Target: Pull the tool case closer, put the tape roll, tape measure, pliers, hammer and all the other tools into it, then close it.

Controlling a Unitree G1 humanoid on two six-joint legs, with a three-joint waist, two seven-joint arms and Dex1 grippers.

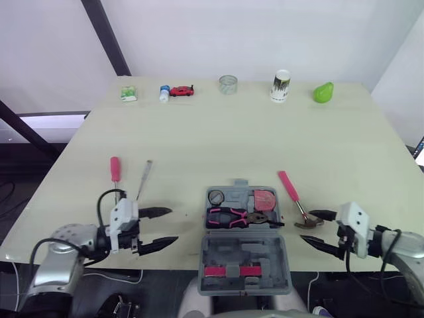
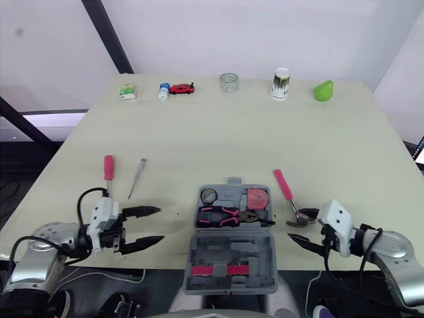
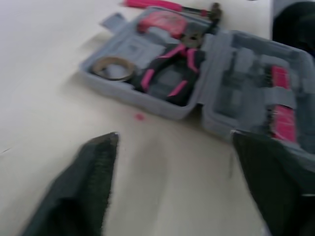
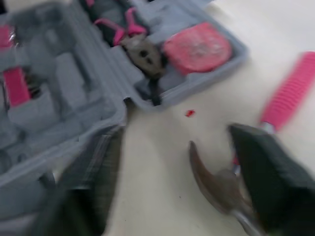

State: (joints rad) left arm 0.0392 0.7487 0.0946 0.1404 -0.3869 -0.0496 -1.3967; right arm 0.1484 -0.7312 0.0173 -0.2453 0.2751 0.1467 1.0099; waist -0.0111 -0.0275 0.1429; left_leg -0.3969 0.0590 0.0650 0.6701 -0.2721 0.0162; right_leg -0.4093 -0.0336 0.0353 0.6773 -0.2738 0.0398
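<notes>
grey plastic tool case [image 1: 265, 260] open at the near edge of the pale table [image 1: 212, 146], lid hanging over that edge. in its tray: brown tape roll [image 1: 216, 197] at 9 o'clock, pink-handled pliers [image 1: 228, 216] along the near side, pink round tape measure [image 1: 265, 199] at 2 o'clock.

at 9 o'clock of the case, left gripper [image 1: 173, 225] low over the table, black fingers [image 3: 83, 196] spread wide, gripping nothing, apart from the case.

at 3 o'clock of the case, right gripper [image 1: 306, 226], fingers [image 4: 270, 182] also spread wide. pink-handled hammer [image 1: 289, 187] flat on the table, metal head by those fingers; contact there impossible to tell.

at 10 o'clock of the case, well apart from it: pink-handled screwdriver [image 1: 115, 170] and slim grey-handled screwdriver [image 1: 144, 180], side by side, just beyond the left gripper.
</notes>
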